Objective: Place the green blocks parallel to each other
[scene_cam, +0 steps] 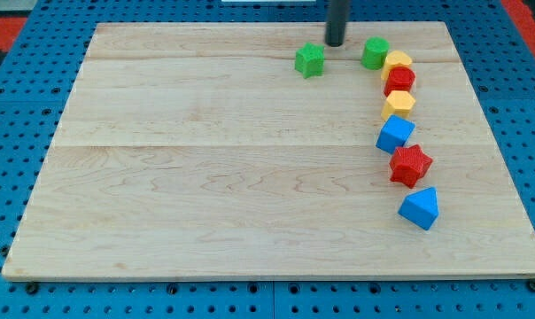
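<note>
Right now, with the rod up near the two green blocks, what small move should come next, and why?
Probably a short nudge by my tip toward the view's left and bottom, against the green star block. My tip sits between it and the green round block, slightly nearer the view's top, touching neither. The round one already abuts a yellow block.

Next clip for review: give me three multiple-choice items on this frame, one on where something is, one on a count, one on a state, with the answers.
1. My tip is
A. between the two green blocks, near the view's top
B. beside the blue blocks
C. at the view's bottom left

2. Blocks on the board:
A. six
B. eight
C. ten

3. The green star block is
A. stacked on another block
B. touching the yellow block
C. apart from every other block

Answers: 1 A, the rod ends between the star and the green round block. 2 B, two each of green, yellow, red, blue. 3 C, bare wood surrounds it.
</note>
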{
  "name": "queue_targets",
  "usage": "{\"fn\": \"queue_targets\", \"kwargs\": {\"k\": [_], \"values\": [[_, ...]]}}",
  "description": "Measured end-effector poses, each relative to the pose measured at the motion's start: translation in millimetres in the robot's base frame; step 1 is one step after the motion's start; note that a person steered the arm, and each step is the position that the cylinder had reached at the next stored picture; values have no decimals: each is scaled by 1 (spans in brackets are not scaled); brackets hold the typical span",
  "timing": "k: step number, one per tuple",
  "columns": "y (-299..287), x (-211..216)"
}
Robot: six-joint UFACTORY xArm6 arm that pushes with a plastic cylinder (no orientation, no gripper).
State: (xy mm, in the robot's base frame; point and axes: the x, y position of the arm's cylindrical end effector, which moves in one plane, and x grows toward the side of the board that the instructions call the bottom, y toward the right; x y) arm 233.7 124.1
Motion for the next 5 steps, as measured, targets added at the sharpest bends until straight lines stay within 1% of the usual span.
{"fn": "queue_targets", "kwargs": {"k": [1,2,3,4,5], "values": [[2,18],[-6,14],[-31,69],[-87,88],[-68,68]]}}
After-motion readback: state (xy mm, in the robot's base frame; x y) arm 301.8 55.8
